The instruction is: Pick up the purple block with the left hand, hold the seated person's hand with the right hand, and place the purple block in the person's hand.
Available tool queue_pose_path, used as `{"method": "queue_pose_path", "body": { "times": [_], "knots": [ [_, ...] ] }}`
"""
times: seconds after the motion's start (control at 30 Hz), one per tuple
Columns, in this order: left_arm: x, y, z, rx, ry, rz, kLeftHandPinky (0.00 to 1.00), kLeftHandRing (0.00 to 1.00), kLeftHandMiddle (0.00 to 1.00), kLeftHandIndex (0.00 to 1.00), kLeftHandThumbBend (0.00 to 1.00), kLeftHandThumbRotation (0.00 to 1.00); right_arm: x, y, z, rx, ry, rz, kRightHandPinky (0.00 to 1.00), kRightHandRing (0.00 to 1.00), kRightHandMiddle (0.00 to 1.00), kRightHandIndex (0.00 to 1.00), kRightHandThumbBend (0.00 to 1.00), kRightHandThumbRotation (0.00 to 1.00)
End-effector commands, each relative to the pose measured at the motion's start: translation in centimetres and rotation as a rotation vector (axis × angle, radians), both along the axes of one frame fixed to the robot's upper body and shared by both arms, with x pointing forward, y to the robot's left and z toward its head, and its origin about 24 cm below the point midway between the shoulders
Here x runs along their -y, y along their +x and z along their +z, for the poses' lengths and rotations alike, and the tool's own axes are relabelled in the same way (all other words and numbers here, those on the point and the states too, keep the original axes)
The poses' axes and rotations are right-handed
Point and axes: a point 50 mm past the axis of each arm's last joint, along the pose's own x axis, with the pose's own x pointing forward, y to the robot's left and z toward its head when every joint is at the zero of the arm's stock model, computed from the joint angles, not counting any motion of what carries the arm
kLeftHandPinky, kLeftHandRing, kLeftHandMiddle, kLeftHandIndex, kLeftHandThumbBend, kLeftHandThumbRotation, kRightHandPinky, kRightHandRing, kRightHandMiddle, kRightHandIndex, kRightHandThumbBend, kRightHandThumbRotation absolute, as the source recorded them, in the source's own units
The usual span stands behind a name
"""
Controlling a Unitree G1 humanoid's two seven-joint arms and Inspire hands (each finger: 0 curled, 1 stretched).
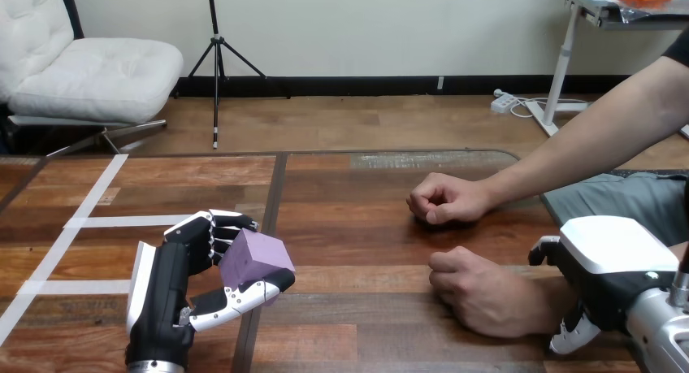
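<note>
Left hand tight around purple block; right hand at person's nearer wrist, not gripping.

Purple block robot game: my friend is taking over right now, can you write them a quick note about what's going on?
Left hand: shut on the purple block, at the left part of the table.
Right hand: at the wrist of the person's nearer hand; it is open, not gripping.
The person's nearer hand is a closed fist on the table. The person's farther hand is a fist too.
Done: block picked up.
Left: make sure of the hold, carry the block across, and place it in the person's hand, which probably has to open first.
</note>
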Motion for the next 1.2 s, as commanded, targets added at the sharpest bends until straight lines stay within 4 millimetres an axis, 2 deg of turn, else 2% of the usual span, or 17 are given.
{"method": "queue_pose_path", "body": {
  "times": [0.0,0.43,1.17],
  "knots": [
    [-0.1,1.0,1.9,0.11,-0.012,0.001,0.32,0.38,0.45,0.46,0.72,0.0,0.2,1.5,1.6,0.043,-0.062,0.005,0.77,0.81,0.82,0.8,0.87,0.03],
    [-0.1,1.0,1.9,0.107,-0.01,0.002,0.32,0.39,0.45,0.46,0.72,0.0,0.5,2.1,0.8,-0.047,-0.104,-0.022,0.82,0.84,0.85,0.83,0.82,0.06],
    [0.0,0.9,1.9,0.108,-0.014,0.002,0.32,0.38,0.45,0.45,0.72,0.0,0.2,2.6,0.0,-0.108,-0.122,-0.011,0.79,0.79,0.81,0.78,0.78,0.03]
  ]
}}
